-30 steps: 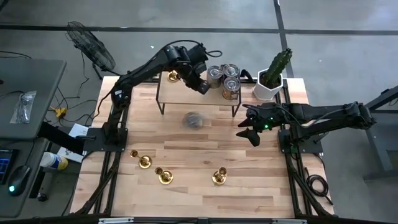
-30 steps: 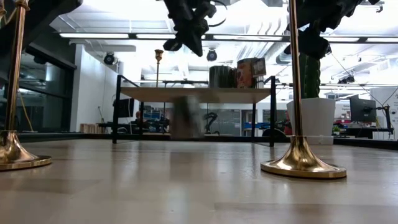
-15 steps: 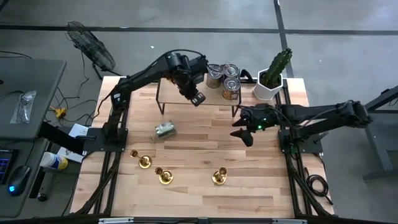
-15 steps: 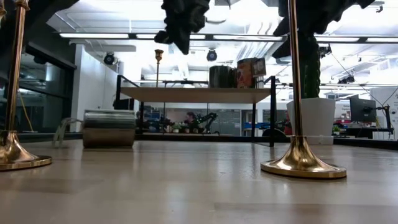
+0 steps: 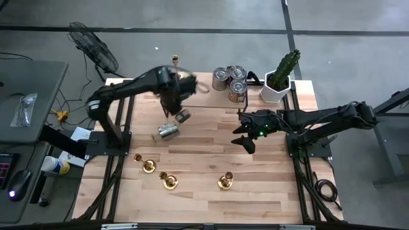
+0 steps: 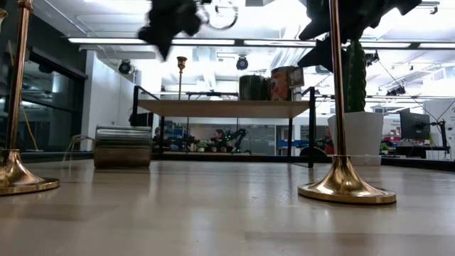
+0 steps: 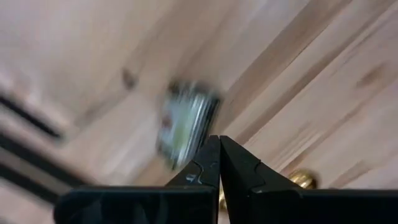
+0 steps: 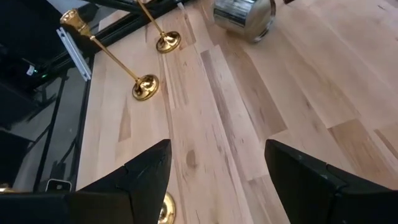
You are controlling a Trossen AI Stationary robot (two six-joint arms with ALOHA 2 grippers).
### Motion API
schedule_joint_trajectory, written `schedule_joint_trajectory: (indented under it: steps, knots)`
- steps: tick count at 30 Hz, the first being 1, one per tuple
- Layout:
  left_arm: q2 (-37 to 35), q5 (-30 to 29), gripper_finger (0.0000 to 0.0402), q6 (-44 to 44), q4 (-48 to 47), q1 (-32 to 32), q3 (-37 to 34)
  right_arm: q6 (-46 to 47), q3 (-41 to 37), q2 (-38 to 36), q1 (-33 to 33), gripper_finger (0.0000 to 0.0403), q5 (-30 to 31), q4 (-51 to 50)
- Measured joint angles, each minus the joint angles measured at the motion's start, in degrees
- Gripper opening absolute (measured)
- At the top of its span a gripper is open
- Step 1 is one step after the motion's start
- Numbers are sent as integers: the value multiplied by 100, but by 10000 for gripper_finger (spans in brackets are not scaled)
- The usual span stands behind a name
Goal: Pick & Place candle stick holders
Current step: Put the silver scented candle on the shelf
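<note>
Can [image 7: 186, 127] blurred past closed left fingers [image 7: 219, 163]; holder [image 7: 297, 180] half hidden

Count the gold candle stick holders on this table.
4. Three stand near the front edge: the front-left holder, the middle holder and the front-right holder. The fourth holder stands on the raised shelf at the back. That one looks partly hidden by the left arm in the high view.
</note>
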Motion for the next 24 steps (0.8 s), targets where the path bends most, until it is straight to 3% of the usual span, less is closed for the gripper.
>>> schedule_joint_trajectory:
  steps: [6, 11, 24]
  knots:
    - [-1003, -38, 2, -342, 552, -248, -2220, 22, 0, 0, 13, 252, 14, -8]
    - [-1360, 27, 39, -185, 1580, -471, -3260, 26, 0, 0, 13, 252, 13, -9]
    - [-1155, -442, 294, 95, 2234, -506, -4222, 327, 0, 0, 13, 252, 13, -24]
